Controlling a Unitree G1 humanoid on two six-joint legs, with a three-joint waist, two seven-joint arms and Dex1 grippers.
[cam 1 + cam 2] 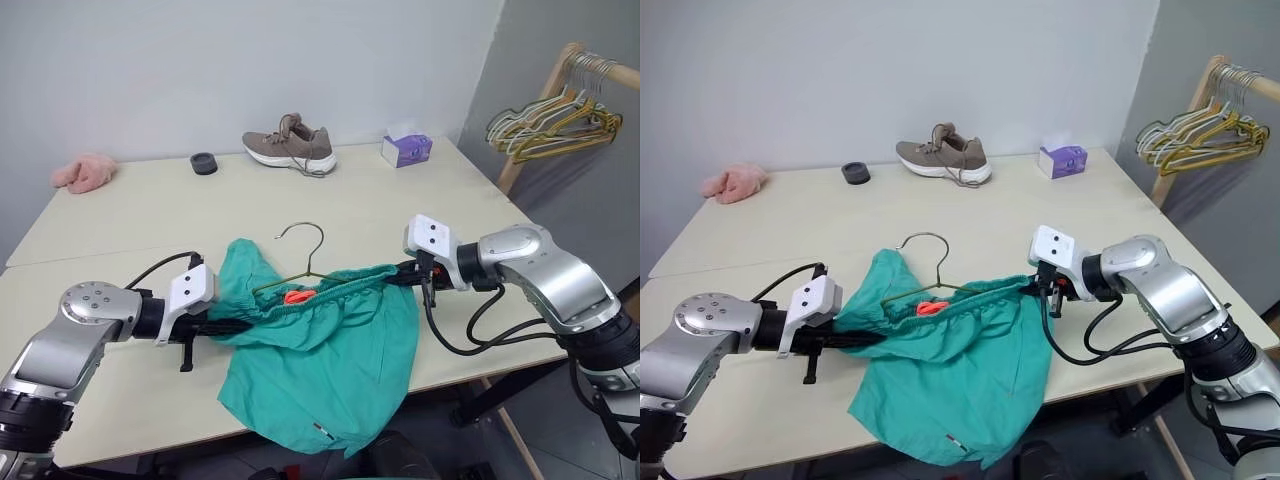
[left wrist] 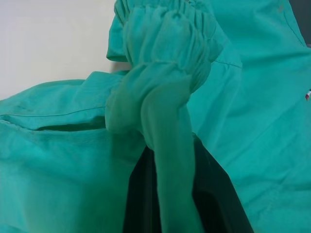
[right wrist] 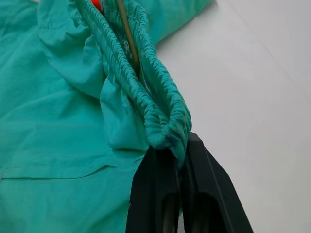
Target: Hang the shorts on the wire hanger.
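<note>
The left gripper [image 1: 222, 325] is clamped on one end of the waistband of the shorts [image 1: 330, 370], which hang stretched over the table [image 1: 150, 210] edge. The hanger [image 1: 300, 262] sits inside the waist, hook poking up. The right gripper [image 1: 400, 272] pinches the other end. Threading looks under way; next, the waistband likely needs settling onto the wire.
</note>
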